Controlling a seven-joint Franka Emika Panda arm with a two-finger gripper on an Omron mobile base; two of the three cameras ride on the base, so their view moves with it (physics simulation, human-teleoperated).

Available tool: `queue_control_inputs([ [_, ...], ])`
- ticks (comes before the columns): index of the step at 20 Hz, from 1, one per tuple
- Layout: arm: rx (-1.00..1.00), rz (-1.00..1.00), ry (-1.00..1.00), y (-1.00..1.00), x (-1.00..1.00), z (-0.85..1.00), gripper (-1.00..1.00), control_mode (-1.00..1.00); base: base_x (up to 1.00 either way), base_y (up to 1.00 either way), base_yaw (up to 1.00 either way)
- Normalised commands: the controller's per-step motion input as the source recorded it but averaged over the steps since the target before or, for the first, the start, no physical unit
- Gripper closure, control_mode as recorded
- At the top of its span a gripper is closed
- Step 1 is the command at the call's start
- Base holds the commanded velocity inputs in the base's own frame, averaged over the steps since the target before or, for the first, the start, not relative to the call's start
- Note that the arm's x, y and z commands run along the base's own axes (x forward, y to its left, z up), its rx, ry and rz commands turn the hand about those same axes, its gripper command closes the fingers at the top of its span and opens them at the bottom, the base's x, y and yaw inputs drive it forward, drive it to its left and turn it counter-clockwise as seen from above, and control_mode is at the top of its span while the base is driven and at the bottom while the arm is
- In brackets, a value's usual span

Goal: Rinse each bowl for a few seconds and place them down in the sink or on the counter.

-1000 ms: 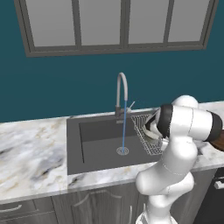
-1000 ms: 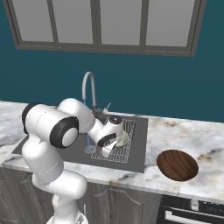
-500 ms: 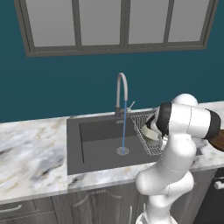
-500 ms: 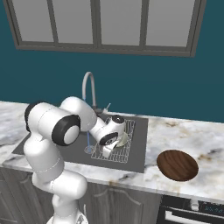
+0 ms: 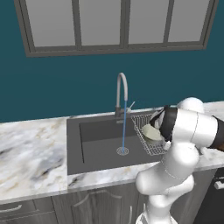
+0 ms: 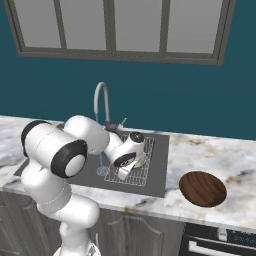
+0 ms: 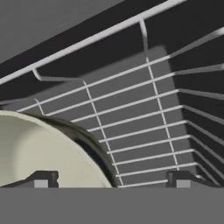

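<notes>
Fingers [image 7: 111,179] spread open astride the cream bowl's [image 7: 39,151] rim on the wire rack [image 7: 144,122]; lift straight clear

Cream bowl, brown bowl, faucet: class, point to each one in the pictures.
cream bowl [image 5: 151,132], left base view, its pale inside, in the wire rack.
brown bowl [image 6: 202,189], right base view, its dark inside.
faucet [image 5: 121,89], left base view, its curved neck.

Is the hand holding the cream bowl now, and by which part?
Nothing is held. The hand is open, its fingers astride the rim of the cream bowl in the wire rack.
</notes>
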Motion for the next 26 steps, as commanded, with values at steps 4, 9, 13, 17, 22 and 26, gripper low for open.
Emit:
queue_control_inputs([
  [4, 0.0, 0.0, -0.1, 0.03, -0.33, 0.52, -1.0, -1.0, 0.0, 0.0, 0.0],
  [9, 0.0, -0.01, -0.05, 0.03, -0.33, 0.55, -1.0, -1.0, 0.0, 0.0, 0.0],
  [13, -0.06, -0.09, 0.0, 0.0, -0.24, 0.65, -1.0, -1.0, 0.0, 0.0, 0.0],
  [17, -0.06, -0.19, 0.06, -0.14, -0.13, 0.58, -1.0, -1.0, 0.0, 0.0, 0.0],
  [22, -0.02, -0.27, 0.14, -0.34, -0.06, 0.42, -1.0, -1.0, 0.0, 0.0, 0.0],
  [26, 0.0, -0.27, 0.15, -0.44, -0.08, 0.39, -1.0, -1.0, 0.0, 0.0, 0.0],
])
